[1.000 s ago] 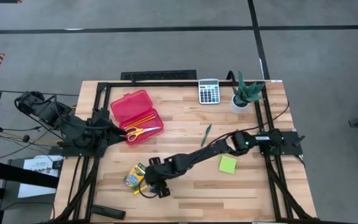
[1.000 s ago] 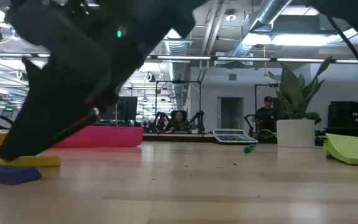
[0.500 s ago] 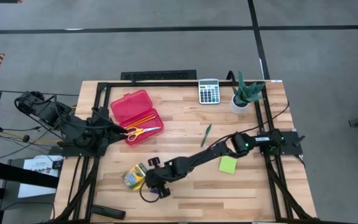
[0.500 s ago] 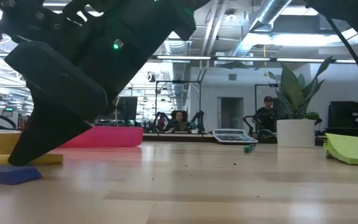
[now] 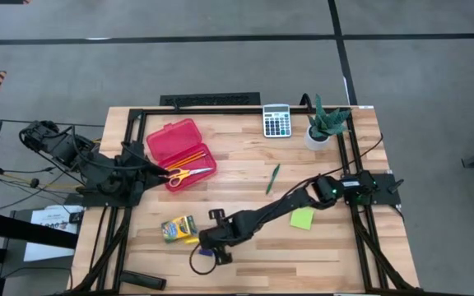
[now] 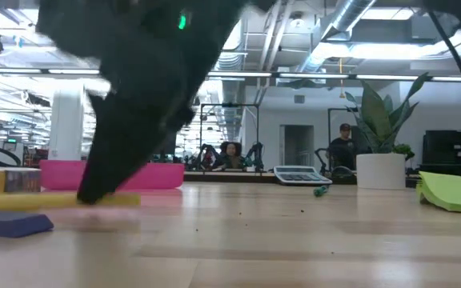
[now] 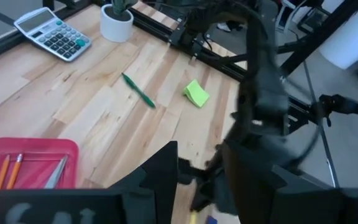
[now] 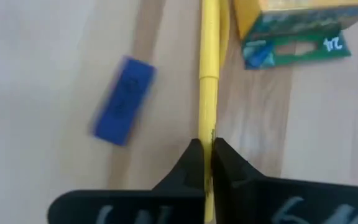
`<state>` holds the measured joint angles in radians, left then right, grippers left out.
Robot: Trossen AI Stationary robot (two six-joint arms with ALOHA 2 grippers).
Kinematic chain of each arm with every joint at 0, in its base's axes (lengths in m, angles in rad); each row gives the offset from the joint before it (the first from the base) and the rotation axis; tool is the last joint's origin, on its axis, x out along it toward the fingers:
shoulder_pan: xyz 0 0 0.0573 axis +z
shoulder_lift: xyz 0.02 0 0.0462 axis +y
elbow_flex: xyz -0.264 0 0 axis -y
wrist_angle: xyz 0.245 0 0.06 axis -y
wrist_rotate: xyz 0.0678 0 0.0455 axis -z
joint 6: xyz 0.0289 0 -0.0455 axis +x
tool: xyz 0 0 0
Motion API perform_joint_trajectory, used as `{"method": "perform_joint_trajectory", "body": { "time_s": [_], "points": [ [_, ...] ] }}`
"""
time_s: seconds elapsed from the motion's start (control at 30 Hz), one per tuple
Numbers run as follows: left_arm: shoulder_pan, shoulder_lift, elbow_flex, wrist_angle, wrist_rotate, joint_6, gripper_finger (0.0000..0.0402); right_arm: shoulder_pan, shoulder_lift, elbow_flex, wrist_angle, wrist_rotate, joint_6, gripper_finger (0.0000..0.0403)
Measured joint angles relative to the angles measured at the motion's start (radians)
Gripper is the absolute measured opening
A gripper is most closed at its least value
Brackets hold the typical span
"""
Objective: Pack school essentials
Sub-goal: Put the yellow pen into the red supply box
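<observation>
The yellow marker (image 8: 209, 74) lies on the wooden table near its front edge. It is between the yellow-green crayon box (image 5: 178, 228) and the small blue eraser (image 8: 123, 101). My right gripper (image 5: 208, 244) reaches across from the right and is shut on the marker. The open red case (image 5: 181, 152) at the far left holds orange pencils and yellow-handled scissors (image 5: 189, 173). My left gripper (image 5: 161, 170) waits at the case's left side, open, with nothing between its fingers. A green pen (image 5: 272, 178) and a lime sticky-note pad (image 5: 301, 217) lie flat on the table. My right gripper pinches the marker's near end (image 8: 207, 134) between its two fingers, which press on its two sides. The fingers slant down from the table's right, roughly in line with the marker. The rest of the marker runs out ahead of them (image 6: 122, 200), low over the table; whether it is lifted I cannot tell.
A grey calculator (image 5: 276, 120) and a potted plant (image 5: 326, 125) stand at the far right edge. A black metal frame (image 5: 138, 115) runs around the table top. Bare wood lies at the middle and near right.
My right gripper has shut on the yellow marker and gone a little toward the table's right and near edges. The marker has slid to the right with it. The crayon box has turned slightly.
</observation>
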<state>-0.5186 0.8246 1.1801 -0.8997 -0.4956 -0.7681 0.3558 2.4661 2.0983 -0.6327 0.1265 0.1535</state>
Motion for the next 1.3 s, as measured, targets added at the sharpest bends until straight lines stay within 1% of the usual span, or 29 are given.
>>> {"method": "perform_joint_trajectory", "body": {
  "time_s": [0.23, 0.33, 0.4, 0.47, 0.53, 0.6, 0.7, 0.8, 0.87, 1.0, 1.13, 1.23, 1.3],
  "points": [
    [0.0, 0.0, 0.0, 0.0, -0.051, 0.031, 0.0125, 0.019, -0.133, 0.004, -0.118, 0.12, 0.076, 0.0002],
    [0.0, 0.0, 0.0, 0.0, -0.053, 0.056, 0.0145, 0.028, -0.188, 0.004, -0.178, 0.213, 0.144, 0.0008],
    [0.0, 0.0, 0.0, 0.0, -0.056, 0.06, 0.0166, 0.032, -0.219, 0.006, -0.225, 0.246, 0.235, 0.001],
    [0.0, 0.0, 0.0, 0.0, -0.068, 0.056, 0.0187, 0.039, -0.228, 0.006, -0.214, 0.248, 0.321, 0.0011],
    [0.0, 0.006, -0.002, 0.004, -0.07, 0.05, 0.0207, 0.061, -0.222, 0.005, -0.16, 0.282, 0.344, 0.0017],
    [0.0, 0.016, -0.015, 0.004, -0.068, 0.05, 0.022, 0.104, -0.218, 0.005, -0.092, 0.366, 0.35, 0.0029],
    [0.0, 0.028, -0.055, 0.011, -0.038, 0.049, 0.023, 0.162, -0.187, 0.011, -0.021, 0.526, 0.42, 0.0056],
    [0.0, 0.029, -0.106, 0.069, -0.005, 0.035, 0.0231, 0.196, -0.144, 0.003, -0.041, 0.595, 0.493, 0.0085],
    [0.0, 0.032, -0.138, 0.117, 0.008, 0.026, 0.0231, 0.21, -0.105, 0.006, 0.037, 0.592, 0.548, 0.0105],
    [-0.001, 0.035, -0.177, 0.2, 0.025, 0.024, 0.0231, 0.23, -0.021, 0.007, 0.144, 0.573, 0.584, 0.0145],
    [-0.001, 0.036, -0.203, 0.237, 0.038, 0.023, 0.0231, 0.237, 0.013, 0.006, 0.153, 0.515, 0.598, 0.0172],
    [-0.001, 0.035, -0.203, 0.242, 0.034, 0.023, 0.0231, 0.238, -0.029, 0.004, 0.028, 0.501, 0.522, 0.0177],
    [-0.001, 0.035, -0.203, 0.246, 0.009, 0.023, 0.0231, 0.24, -0.092, 0.004, -0.091, 0.518, 0.458, 0.0176]
  ]
}}
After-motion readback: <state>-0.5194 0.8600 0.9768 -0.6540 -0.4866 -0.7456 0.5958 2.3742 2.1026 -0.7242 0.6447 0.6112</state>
